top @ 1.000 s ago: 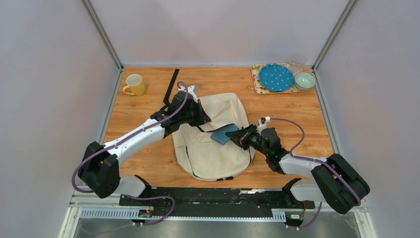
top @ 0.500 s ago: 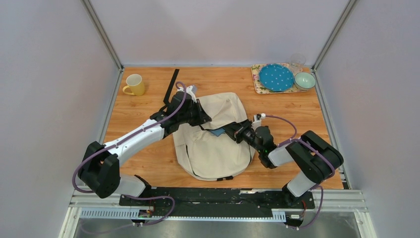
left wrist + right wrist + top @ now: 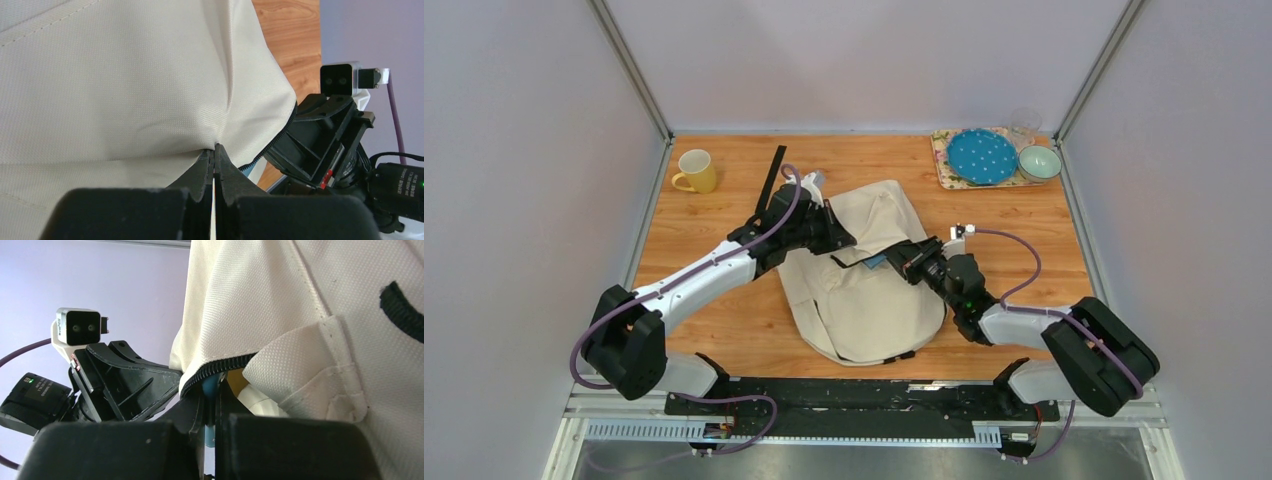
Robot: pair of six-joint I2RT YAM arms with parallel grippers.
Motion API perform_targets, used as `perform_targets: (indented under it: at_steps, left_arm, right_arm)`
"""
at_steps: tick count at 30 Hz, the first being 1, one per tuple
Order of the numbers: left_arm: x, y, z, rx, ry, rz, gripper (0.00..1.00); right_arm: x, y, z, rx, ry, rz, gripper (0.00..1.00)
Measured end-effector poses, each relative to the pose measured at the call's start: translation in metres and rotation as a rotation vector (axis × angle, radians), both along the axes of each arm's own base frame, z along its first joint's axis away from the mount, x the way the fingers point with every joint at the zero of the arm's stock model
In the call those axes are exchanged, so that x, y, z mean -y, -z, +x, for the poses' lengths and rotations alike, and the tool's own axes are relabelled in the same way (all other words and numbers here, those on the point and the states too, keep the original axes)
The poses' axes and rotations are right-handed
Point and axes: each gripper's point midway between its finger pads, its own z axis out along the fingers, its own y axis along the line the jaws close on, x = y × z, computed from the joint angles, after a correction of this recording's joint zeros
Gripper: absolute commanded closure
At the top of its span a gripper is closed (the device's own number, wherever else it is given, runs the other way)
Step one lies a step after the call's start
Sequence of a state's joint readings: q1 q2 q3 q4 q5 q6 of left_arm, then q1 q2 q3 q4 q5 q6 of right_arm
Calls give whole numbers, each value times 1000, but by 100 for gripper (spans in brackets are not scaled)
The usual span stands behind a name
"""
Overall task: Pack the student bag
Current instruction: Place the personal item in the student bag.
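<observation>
Student bag (image 3: 864,300), cream, lies flat mid-table w/ its zip mouth lifted. L gripper (image 3: 840,240), jaws clamped on a pinch of bag fabric, prob. props the opening so R gripper (image 3: 912,262), jaws shut on a thin blue item (image 3: 210,386), can slide it under the zip edge. Wooden table (image 3: 714,320): yellow mug (image 3: 696,170) far left, tray (image 3: 944,175) w/ dotted plate (image 3: 982,156) & bowl (image 3: 1039,162) far right. Pale walls (image 3: 524,150) around.

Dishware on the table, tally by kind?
mug: 1
plate: 1
bowl: 1
glass: 1
tray: 1
Total: 5
</observation>
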State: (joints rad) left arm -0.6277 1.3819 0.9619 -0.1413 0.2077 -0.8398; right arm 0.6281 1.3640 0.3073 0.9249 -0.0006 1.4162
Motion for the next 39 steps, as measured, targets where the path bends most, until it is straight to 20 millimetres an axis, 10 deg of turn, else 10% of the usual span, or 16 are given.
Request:
perform_targets:
  at_steps: [9,16,23,27,34,39]
  left_arm:
    - [6,-3,-5,-28,23,-57,100]
    - [4,-2,-2,-28,10,-64,100]
    - [-4,8,-2,-47,-2,-57,100]
    - [-9,12,-3,-56,-8,-54,100]
    - [-10,12,-3,-60,-7,-57,100]
    - [-10,13,-4,-63,-2,-58,100]
  right_arm:
    - [-8,7,21,-23,27,-75,98]
    - [-23,27,33,-62,11,-126,54]
    - [-9,34,11,-85,-19,-245,41]
    - [2,32,-3,-85,-26,-289,43]
    - [8,46,-12,-119,-50,-355,93]
    - [3,62,-12,-154,-75,-377,98]
